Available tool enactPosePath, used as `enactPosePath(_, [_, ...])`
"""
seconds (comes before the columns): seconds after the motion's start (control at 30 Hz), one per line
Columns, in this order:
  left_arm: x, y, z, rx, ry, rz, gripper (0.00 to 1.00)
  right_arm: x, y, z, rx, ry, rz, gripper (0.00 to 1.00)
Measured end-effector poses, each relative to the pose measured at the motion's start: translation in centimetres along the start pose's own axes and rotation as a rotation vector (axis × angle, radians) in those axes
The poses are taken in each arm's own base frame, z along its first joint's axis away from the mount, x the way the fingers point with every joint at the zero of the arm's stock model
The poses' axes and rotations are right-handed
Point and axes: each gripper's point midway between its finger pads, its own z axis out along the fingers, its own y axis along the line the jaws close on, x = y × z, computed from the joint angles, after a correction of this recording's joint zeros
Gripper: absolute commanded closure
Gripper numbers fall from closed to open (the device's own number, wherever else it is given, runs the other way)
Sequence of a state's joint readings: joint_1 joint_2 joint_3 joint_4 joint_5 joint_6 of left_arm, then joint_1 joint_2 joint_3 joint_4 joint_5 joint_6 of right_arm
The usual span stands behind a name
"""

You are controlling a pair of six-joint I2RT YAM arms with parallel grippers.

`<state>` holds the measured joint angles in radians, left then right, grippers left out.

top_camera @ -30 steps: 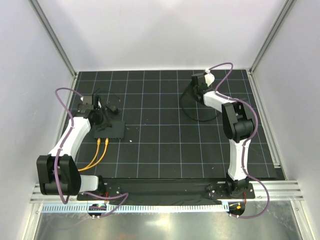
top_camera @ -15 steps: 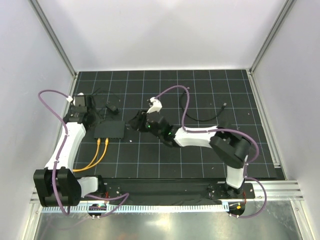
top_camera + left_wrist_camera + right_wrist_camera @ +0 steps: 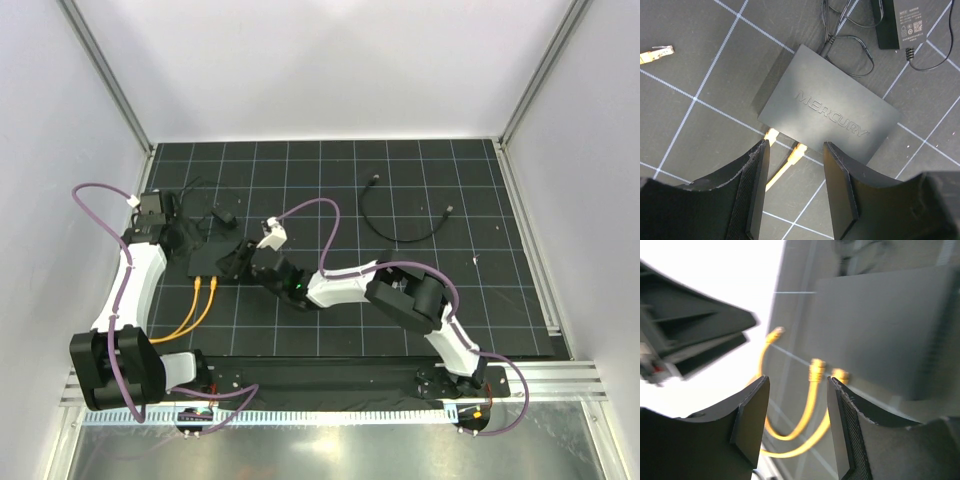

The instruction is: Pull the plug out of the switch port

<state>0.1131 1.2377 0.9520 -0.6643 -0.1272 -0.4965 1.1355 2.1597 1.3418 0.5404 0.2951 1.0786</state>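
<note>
My left fingers (image 3: 186, 240) stand apart, holding nothing, over the counter (image 3: 330, 190). Just beyond their tips the Mercury switch (image 3: 827, 112) lies flat on the counter, its socket edge turned toward them. Two yellow plugs (image 3: 771, 135) sit seated in that edge, just ahead of the gap. Past the switch's far side I see the power adapter (image 3: 910, 22). My right fingers (image 3: 232, 262) are likewise spread and empty, close at the switch's right end. Through their gap the plugs show blurred, with the switch beyond. A loose black cable (image 3: 400, 232) lies well off to their right.
</note>
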Motion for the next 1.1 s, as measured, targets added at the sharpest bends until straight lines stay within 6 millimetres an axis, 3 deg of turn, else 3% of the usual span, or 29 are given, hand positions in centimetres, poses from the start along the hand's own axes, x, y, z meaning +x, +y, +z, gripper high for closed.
enactPosePath(0.1, [0.0,0.0,0.0,0.000,0.001,0.009,0.49,0.2,2.0,0.3,-0.026,-0.010,0.033,0.44])
enactPosePath(0.2, [0.1,0.0,0.1,0.006,0.006,0.012,0.49,0.2,2.4,0.5,-0.032,-0.019,0.054,0.44])
enactPosePath(0.5, [1.2,-0.2,1.0,0.014,0.054,0.020,0.52,5.3,-2.5,1.7,0.049,0.038,0.022,0.48])
enactPosePath(0.7, [1.9,-0.5,1.8,0.026,0.089,0.022,0.56,7.3,-1.9,1.2,0.041,0.059,0.018,0.53])
enactPosePath(1.1, [3.8,-0.3,3.1,0.029,0.184,0.086,0.57,6.7,-0.8,2.0,0.035,0.040,0.061,0.56])
